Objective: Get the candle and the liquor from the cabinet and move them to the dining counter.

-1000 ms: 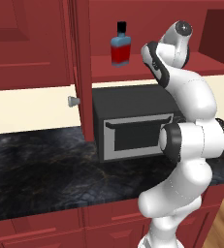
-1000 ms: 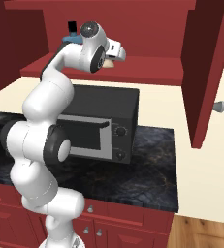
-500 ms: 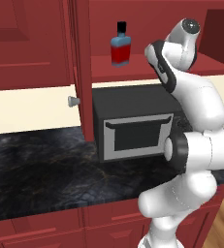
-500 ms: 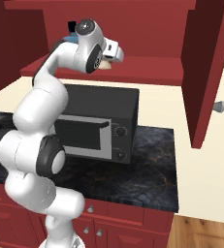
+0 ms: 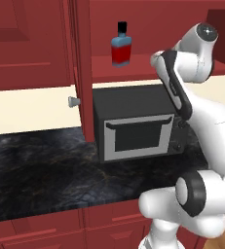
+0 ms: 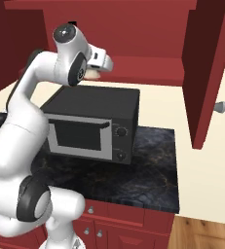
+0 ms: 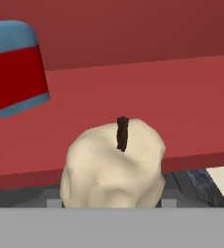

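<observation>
Tool clamped on cream candle, lifted just off front edge of cabinet shelf, liquor upright further back on shelf, microwave below shelf on tabletop

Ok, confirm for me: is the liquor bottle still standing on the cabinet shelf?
Yes, the liquor stands upright on the red shelf of the cabinet, above the microwave.

1. One bottle, blue with a red label and a black cap, on the cabinet shelf above the microwave.
2. One cream candle with a dark wick.
3. One black microwave on the table.
4. Two open cabinet doors, one on each side of the microwave, each with one round silver knob.
</observation>
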